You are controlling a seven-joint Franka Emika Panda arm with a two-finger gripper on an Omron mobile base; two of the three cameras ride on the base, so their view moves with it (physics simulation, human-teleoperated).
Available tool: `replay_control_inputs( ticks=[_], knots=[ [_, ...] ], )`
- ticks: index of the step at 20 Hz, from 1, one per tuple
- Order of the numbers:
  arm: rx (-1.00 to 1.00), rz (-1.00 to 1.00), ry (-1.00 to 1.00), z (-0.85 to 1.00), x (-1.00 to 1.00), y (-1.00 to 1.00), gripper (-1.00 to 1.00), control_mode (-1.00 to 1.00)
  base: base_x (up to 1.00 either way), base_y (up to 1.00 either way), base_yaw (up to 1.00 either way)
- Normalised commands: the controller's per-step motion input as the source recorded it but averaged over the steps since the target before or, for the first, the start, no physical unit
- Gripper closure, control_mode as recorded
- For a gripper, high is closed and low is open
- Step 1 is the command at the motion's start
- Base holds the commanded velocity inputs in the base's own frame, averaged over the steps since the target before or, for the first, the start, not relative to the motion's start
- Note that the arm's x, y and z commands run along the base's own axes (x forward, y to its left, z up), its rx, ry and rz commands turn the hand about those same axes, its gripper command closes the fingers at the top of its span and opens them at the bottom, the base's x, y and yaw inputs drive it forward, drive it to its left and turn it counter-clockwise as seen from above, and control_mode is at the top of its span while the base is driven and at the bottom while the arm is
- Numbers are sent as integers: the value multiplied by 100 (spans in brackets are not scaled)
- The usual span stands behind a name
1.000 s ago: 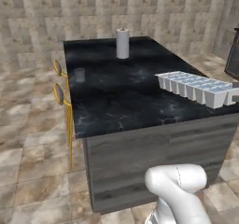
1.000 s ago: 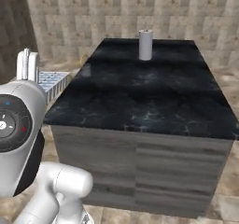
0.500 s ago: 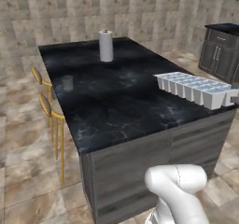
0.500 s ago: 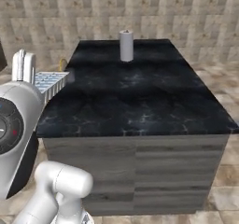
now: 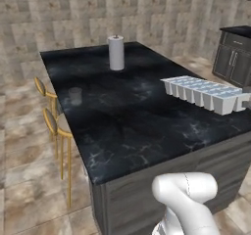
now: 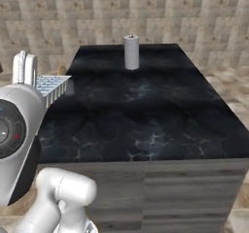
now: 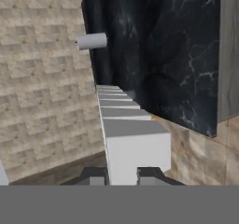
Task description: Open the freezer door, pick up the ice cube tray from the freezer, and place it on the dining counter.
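Arm: white elbow joint (image 5: pixel 185 192) nearest the cameras, low before the near grey face of the dining counter (image 5: pixel 147 131); in the right base view a large rounded white link (image 6: pixel 17 135) with a dark round cap rises at the left edge of the picture, and a white part of the hand (image 6: pixel 24 68) stands upright above it.

Gripper (image 7: pixel 123 175): two dark finger tips at the bottom of the hand view, nearly closed, clamped on the near end of the ice cube tray (image 7: pixel 123 129).

Ice cube tray: pale blue-white, grid of small square cells, held level in the air. In the left base view the ice cube tray (image 5: pixel 206 92) hangs over the counter's right edge, near the front right corner, above the top and apart from it. In the right base view the ice cube tray (image 6: pixel 51 86) sticks out from behind the white link, beside the counter's left edge.

Dining counter: glossy black white-veined top, grey base, the top bare but for two items.

Paper towel roll (image 5: pixel 116 53): white, upright, near the far edge of the counter top.

Stools (image 5: pixel 56 126): two, gold-legged, along the counter's left side.

Dark cabinet (image 5: pixel 234 58): beyond the counter, at the far right.

Stone-tiled wall (image 6: pixel 146 13): behind everything.
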Motion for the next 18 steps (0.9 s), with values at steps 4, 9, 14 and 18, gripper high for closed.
replay_control_inputs(
  ticks=[4,9,14,18],
  knots=[
    [0,0,0,0,0,0,100,100,35,41,0],
    [0,0,0,0,0,0,100,100,29,33,4],
    [0,0,0,0,0,0,100,100,44,27,4],
    [0,0,0,0,0,0,100,100,57,22,4]
  ],
)
